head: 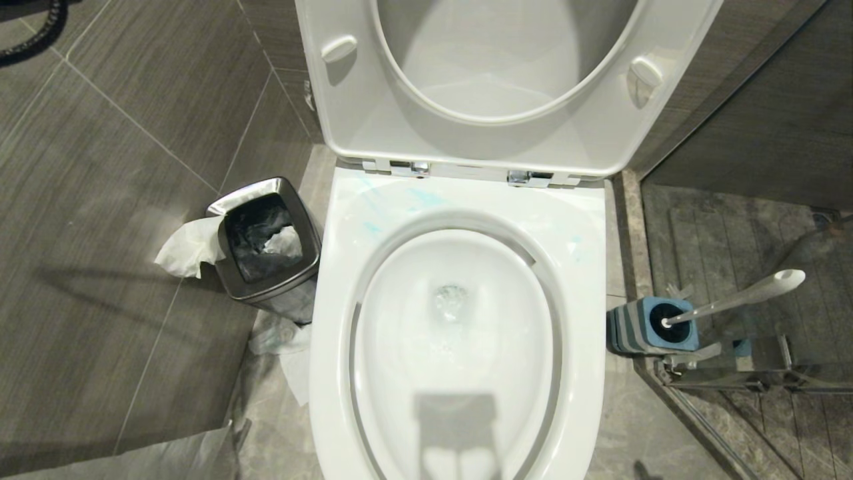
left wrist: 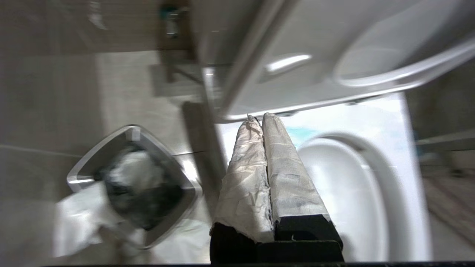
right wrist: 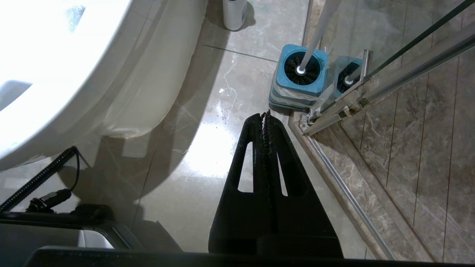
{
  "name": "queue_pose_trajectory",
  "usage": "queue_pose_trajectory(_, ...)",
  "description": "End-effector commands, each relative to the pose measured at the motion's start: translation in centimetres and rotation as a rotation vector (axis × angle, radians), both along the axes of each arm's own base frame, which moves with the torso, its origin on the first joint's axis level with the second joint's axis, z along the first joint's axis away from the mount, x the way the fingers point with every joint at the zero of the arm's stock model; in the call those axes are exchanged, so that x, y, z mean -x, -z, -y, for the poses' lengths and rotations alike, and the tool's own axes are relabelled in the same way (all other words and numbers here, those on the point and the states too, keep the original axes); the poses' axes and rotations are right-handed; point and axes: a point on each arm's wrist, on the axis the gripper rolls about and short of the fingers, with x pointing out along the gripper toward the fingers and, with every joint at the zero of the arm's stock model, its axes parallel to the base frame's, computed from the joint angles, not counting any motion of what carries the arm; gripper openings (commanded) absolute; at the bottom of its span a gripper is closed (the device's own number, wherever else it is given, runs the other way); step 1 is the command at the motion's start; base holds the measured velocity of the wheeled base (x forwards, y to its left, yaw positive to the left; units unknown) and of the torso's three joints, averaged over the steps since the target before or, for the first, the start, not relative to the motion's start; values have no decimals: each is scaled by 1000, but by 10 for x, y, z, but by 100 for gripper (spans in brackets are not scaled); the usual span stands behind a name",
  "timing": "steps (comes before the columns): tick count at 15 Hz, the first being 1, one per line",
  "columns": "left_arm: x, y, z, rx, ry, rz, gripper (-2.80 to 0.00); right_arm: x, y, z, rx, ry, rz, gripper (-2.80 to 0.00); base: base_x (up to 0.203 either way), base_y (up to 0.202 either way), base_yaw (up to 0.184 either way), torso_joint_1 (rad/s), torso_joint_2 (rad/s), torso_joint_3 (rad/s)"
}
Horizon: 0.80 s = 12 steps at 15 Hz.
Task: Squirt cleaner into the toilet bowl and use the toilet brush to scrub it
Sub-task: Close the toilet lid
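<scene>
Turquoise cleaner (head: 426, 197) smears streak the toilet bowl (head: 460, 213) rim near the hinges, toilet brush (head: 733, 301) parked in its blue holder (head: 650, 327) beside it, steel bin (head: 266, 247) opposite; left gripper (left wrist: 258, 119) and right gripper (right wrist: 265, 115) both pinched closed, holding nothing

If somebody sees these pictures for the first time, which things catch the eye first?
The open white toilet bowl fills the middle, with turquoise smears of cleaner on its rim near the hinges. The toilet brush stands in its blue holder on the bowl's right, and a steel waste bin overflowing with paper on its left.
</scene>
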Motion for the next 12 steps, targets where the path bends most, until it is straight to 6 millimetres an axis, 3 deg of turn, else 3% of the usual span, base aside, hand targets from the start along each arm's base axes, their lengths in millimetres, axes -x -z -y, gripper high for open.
queue_pose_trajectory(1, 3, -1, -4, 79, 125, -36, -280, 0, 0, 0, 0, -1, -1, -280, 0, 0, 0, 0, 0, 0)
queue_pose_trajectory(3, -9, -1, -17, 88, 217, -35, -280, 0, 0, 0, 0, -1, -1, -280, 0, 0, 0, 0, 0, 0)
queue_pose_trajectory(6, -56, 6, -26, 43, 311, 66, -280, 0, 0, 0, 0, -1, -1, -280, 0, 0, 0, 0, 0, 0)
queue_pose_trajectory(12, -128, 36, -16, 23, 396, 248, -280, 0, 0, 0, 0, -1, -1, -280, 0, 0, 0, 0, 0, 0)
